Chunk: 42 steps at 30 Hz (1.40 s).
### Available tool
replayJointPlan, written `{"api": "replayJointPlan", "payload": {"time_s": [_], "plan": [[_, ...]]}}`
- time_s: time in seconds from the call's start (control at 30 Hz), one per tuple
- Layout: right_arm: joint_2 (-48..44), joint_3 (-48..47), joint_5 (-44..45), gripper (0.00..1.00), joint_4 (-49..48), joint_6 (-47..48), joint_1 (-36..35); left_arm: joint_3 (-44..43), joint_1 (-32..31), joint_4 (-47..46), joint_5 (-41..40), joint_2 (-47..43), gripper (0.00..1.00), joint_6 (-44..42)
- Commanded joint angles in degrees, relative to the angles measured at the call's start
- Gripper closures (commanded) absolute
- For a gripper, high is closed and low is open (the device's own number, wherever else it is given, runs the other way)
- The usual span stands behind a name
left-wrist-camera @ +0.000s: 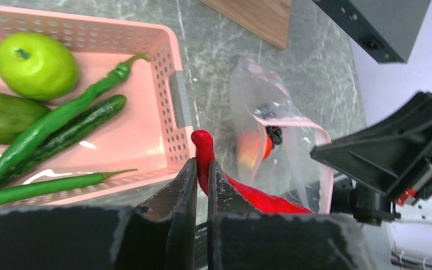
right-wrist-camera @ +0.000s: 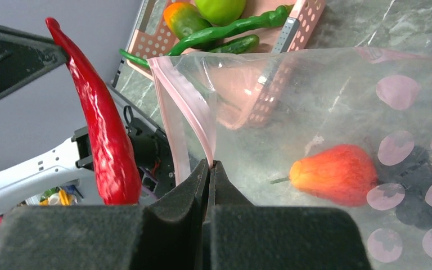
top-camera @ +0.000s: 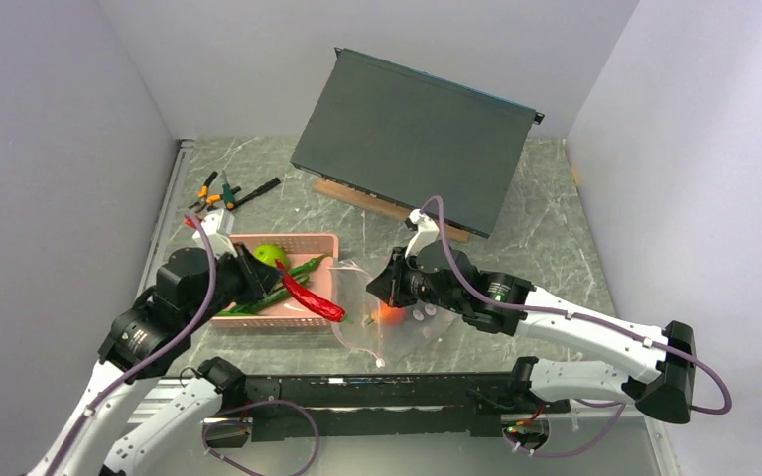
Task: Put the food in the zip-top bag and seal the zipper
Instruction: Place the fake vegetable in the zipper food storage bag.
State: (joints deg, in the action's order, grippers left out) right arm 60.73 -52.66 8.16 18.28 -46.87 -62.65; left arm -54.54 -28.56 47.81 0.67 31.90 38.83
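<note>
My left gripper (top-camera: 276, 274) (left-wrist-camera: 202, 166) is shut on the tip of a long red chilli pepper (top-camera: 314, 301) (left-wrist-camera: 259, 199) (right-wrist-camera: 104, 135), which hangs in the air between the pink basket and the zip-top bag (top-camera: 357, 332) (left-wrist-camera: 259, 98) (right-wrist-camera: 326, 95). My right gripper (top-camera: 383, 289) (right-wrist-camera: 210, 165) is shut on the bag's pink zipper (right-wrist-camera: 184, 101) (left-wrist-camera: 322, 147) and holds the mouth lifted and open toward the pepper. An orange-red fruit (top-camera: 391, 313) (left-wrist-camera: 252, 147) (right-wrist-camera: 337, 174) lies inside the bag.
The pink basket (top-camera: 303, 241) (left-wrist-camera: 171, 84) holds a green apple (top-camera: 271, 256) (left-wrist-camera: 36, 64), a long green pepper (left-wrist-camera: 62, 118) (right-wrist-camera: 230, 28), a cucumber (left-wrist-camera: 81, 126) and a mango (right-wrist-camera: 183, 17). Pliers (top-camera: 213, 193) lie at the back left. A dark panel (top-camera: 412, 139) leans behind on a wooden board (top-camera: 377, 203).
</note>
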Motion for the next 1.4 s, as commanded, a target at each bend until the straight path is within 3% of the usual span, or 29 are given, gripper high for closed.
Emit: {"api": "replayJointPlan", "payload": {"time_s": [0.0, 0.13, 0.43, 0.6, 0.93, 1.07, 1.17, 1.37], "plan": [[0.9, -3.4, -0.3, 1.0, -2.6, -1.0, 0.1, -1.8, -11.4, -3.6, -15.4, 2.2, 1.0, 3.6], [1.8, -4.8, -0.5, 1.0, -2.2, -1.7, 0.2, -3.7, -22.3, -2.2, -30.0, 5.1, 1.0, 5.8], [0.8, -5.6, -0.3, 1.0, -2.1, -1.9, 0.1, -10.0, -37.0, 5.1, -50.4, 13.7, 1.0, 12.2], [0.5, -5.2, -0.1, 1.0, -2.6, -2.9, 0.1, -15.6, -43.2, 9.6, -55.7, 20.7, 1.0, 16.3], [-2.8, -3.7, 1.0, 1.0, -4.4, -4.4, 0.2, -23.5, -50.6, 18.9, -59.0, 32.0, 1.0, 24.0], [-3.6, -2.9, 1.1, 1.0, -4.6, -5.0, 0.2, -22.0, -50.9, 14.0, -55.4, 32.2, 1.0, 22.6], [-4.0, -2.6, 0.8, 1.0, -4.8, -5.5, 0.1, -18.9, -50.9, 6.4, -51.3, 31.1, 0.87, 19.5], [-4.8, -1.9, 1.0, 1.0, -4.5, -5.4, 0.1, -15.9, -51.0, -2.6, -43.7, 28.0, 0.45, 13.2]]}}
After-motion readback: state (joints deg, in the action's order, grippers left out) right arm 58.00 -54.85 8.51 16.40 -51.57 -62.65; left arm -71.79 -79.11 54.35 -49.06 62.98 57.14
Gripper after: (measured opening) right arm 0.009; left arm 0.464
